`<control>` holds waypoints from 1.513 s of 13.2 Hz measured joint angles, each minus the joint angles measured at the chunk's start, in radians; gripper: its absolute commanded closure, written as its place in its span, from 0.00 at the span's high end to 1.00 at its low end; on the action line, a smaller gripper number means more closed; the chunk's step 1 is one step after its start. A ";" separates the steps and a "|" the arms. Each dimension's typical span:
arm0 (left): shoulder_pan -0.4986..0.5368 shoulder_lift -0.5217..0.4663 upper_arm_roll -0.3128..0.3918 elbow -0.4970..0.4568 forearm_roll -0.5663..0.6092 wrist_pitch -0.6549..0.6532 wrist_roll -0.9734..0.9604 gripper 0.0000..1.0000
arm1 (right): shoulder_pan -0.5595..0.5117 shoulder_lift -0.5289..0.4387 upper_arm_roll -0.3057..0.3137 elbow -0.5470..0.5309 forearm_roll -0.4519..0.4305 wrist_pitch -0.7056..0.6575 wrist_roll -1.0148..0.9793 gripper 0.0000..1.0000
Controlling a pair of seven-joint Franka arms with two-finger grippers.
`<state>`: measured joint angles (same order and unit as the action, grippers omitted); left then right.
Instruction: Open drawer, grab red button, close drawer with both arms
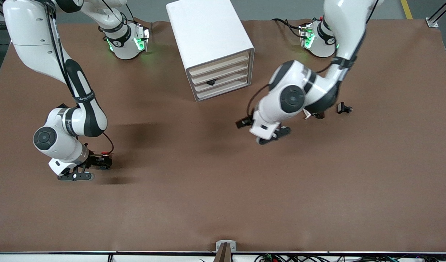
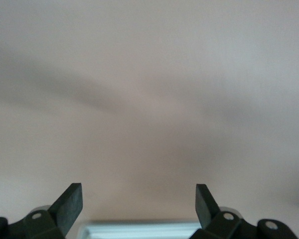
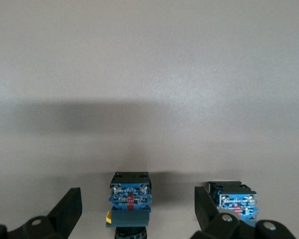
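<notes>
Right pincer (image 1: 99, 162) was low over the brown table (image 1: 223, 203) toward the right arm's end, fingers spread wide and gripping nothing. In the right wrist view its fingers (image 3: 67, 211) stood apart from a blue-based push button with a sliver of yellow at its side (image 3: 131, 198), which sat between them untouched, its cap cut off at the frame edge. A second blue-based button (image 3: 237, 201) sat just beside the other finger, outside the gap and partly hidden by it, cap not visible.

From the front, the small red-capped push button (image 1: 104, 153) was on the table right at the pincer's tips, nearer the camera than the white boxy four-drawer cabinet (image 1: 208, 32). Couldn't match it to either wrist-view button.

Left pincer (image 1: 277, 135) (image 2: 138, 194) hung over bare table, also wide open and empty.

Second-from-top cream-fronted drawer (image 1: 220, 70) sat flush with the other fronts. A small dark mark (image 1: 211, 82) below it was too small to identify.

A small black part (image 1: 343, 108) lay toward the left arm's end; another dark bit (image 1: 319, 115) was mostly hidden by the left arm.
</notes>
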<state>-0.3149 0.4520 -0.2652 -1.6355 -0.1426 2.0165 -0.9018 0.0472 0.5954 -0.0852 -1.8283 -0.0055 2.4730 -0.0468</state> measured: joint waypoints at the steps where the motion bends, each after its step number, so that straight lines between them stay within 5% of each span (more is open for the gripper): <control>1: 0.038 -0.013 0.000 0.017 0.060 -0.025 0.012 1.00 | -0.001 -0.006 -0.001 0.022 0.000 -0.044 0.000 1.00; 5: 0.174 -0.071 0.000 0.048 0.206 -0.065 0.114 1.00 | -0.011 -0.095 -0.003 0.162 0.000 -0.362 -0.001 1.00; 9: 0.309 -0.110 0.001 0.115 0.212 -0.098 0.258 1.00 | -0.012 -0.235 -0.004 0.207 -0.019 -0.565 -0.001 1.00; 12: 0.383 -0.145 -0.002 0.206 0.212 -0.225 0.276 1.00 | -0.014 -0.283 -0.004 0.364 -0.048 -0.786 0.000 1.00; 20: 0.448 -0.292 -0.001 0.293 0.212 -0.458 0.509 1.00 | -0.046 -0.303 -0.002 0.536 -0.051 -0.961 -0.001 1.00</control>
<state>0.1327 0.1598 -0.2659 -1.3424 0.0698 1.5586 -0.3933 0.0010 0.2921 -0.0874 -1.2927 -0.0564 1.5119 -0.0482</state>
